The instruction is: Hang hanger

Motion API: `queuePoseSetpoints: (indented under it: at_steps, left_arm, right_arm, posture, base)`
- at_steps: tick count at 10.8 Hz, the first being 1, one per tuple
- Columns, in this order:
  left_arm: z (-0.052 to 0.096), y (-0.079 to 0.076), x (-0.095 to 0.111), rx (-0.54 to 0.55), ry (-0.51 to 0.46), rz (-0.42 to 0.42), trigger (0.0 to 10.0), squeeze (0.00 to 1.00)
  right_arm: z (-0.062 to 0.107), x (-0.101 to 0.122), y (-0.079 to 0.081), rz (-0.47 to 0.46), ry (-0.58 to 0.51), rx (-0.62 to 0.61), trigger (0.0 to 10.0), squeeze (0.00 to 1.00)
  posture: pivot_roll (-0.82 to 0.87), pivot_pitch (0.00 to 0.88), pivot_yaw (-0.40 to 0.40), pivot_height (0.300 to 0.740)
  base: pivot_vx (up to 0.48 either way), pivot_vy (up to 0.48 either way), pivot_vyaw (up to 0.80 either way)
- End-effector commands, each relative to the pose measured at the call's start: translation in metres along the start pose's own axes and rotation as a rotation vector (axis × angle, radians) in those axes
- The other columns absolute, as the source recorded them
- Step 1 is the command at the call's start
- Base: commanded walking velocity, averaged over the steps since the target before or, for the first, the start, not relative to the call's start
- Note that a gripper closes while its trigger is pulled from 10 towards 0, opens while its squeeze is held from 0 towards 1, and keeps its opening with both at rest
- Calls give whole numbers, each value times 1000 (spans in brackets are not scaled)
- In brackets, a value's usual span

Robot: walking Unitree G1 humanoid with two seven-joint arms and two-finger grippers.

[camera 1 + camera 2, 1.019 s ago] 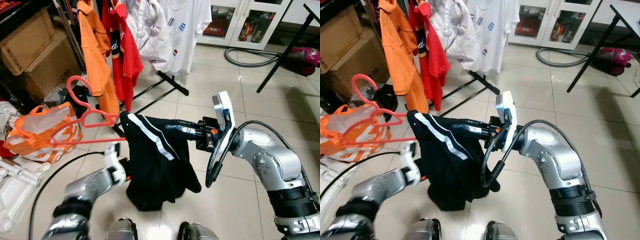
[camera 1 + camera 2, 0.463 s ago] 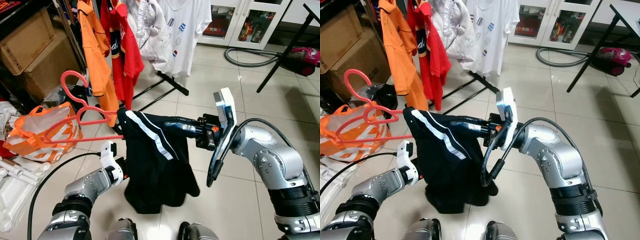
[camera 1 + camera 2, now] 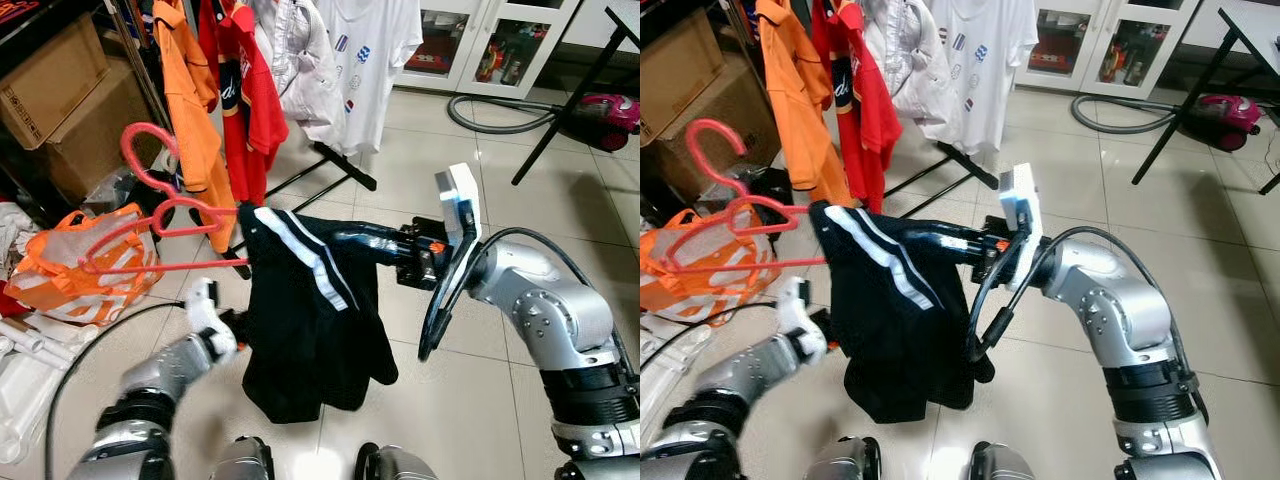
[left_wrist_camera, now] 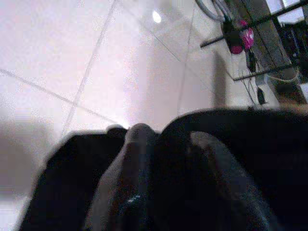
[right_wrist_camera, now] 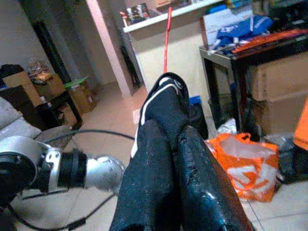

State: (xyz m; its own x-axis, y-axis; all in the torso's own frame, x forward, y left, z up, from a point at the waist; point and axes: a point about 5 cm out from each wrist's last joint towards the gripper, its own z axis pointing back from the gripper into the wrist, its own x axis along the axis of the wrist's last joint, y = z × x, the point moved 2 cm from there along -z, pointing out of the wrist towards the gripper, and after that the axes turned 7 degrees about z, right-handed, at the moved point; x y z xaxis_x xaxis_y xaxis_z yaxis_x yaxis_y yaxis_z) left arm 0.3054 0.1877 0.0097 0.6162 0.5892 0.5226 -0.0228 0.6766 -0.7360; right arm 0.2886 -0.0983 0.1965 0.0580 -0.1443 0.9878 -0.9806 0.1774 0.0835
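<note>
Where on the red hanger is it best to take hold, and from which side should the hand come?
Probably the bare sloping arm just below the hook of the red hanger, approached from the robot's left. The hanger's other end is buried in the black garment, which drapes over the right hand, so only the left half is exposed. The left hand sits below it.

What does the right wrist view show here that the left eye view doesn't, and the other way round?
Right wrist view alone: a white shelf on the far wall and a dark table piled with blue cloth.

Left eye view alone: the clothes rack with orange, red and white shirts, the glass-door cabinet and the hose on the tiles.

Both: the black garment draped over the right gripper, the red hanger, the orange bag and the left arm.
</note>
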Motion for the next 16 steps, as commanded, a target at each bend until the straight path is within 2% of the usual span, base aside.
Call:
queuePoseSetpoints:
  at_steps: [1,2,4,7,8,9,11,14,16]
  left_arm:
    - [8,6,9,22,-30,-14,0,0]
    - [18,12,22,31,-68,-29,0,0]
    - [28,18,33,52,-114,-44,0,0]
    - [30,17,29,56,-96,-112,0,0]
    - [19,17,21,109,-69,-134,10000,0]
    - [11,11,17,93,-53,-93,10000,1000]
    - [1,-2,16,32,-23,-28,10000,1000]
    - [-6,-13,19,-20,-9,23,10000,1000]
    - [-7,-15,3,-53,61,49,10000,1000]
  right_arm:
    - [5,5,-4,31,-7,-18,0,0]
    - [10,3,-10,21,-5,-51,0,0]
    - [14,3,-17,21,-4,-78,0,0]
    - [16,4,-19,23,-8,-83,0,0]
    - [12,8,-12,35,-11,-33,0,0]
    - [11,4,-6,54,38,10,0,0]
    - [11,4,-2,76,68,38,0,0]
    - [9,2,0,72,67,49,0,0]
    - [6,-5,-2,38,36,13,0,0]
  posture:
    - [13,154,-8,740]
    - [24,149,-11,740]
    - [29,137,-14,740]
    - [29,136,-14,740]
    - [24,131,-18,740]
    - [15,131,-20,740]
    - [8,133,-22,740]
    - [4,139,-18,740]
    - [12,148,-5,740]
  base:
    - [0,0,0]
    - [0,0,0]
    - [0,0,0]
    - [0,0,0]
    - [0,0,0]
    - [0,0,0]
    - [0,0,0]
    - [0,0,0]
    - [0,0,0]
